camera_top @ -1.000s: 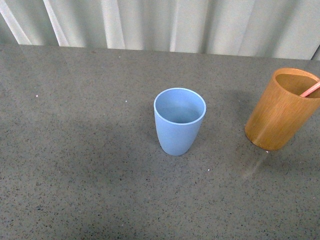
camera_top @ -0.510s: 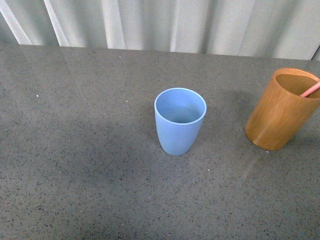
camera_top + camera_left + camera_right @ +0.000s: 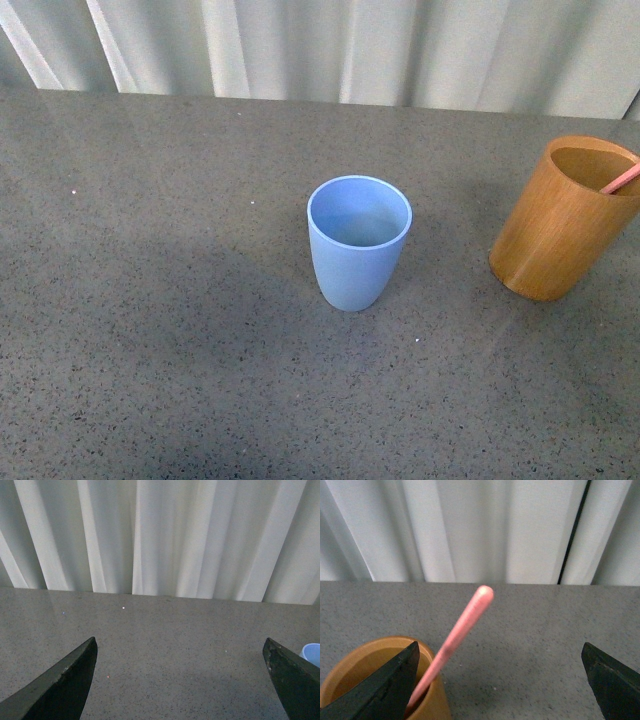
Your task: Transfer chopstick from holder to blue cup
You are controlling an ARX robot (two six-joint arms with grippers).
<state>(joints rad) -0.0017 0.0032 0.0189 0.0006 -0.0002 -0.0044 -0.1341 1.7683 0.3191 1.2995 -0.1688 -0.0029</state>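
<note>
Right wrist view showed the right claw spread wide, pinching nothing. Between its fingers the pink chopstick leaned out of the wooden holder, very near one finger. Whether they touched could not be told. The left claw was spread wide too, holding nothing, with the gray table under it and the blue cup beside one finger. From the front, the blue cup stood upright, and the holder stood well apart on its right.
</note>
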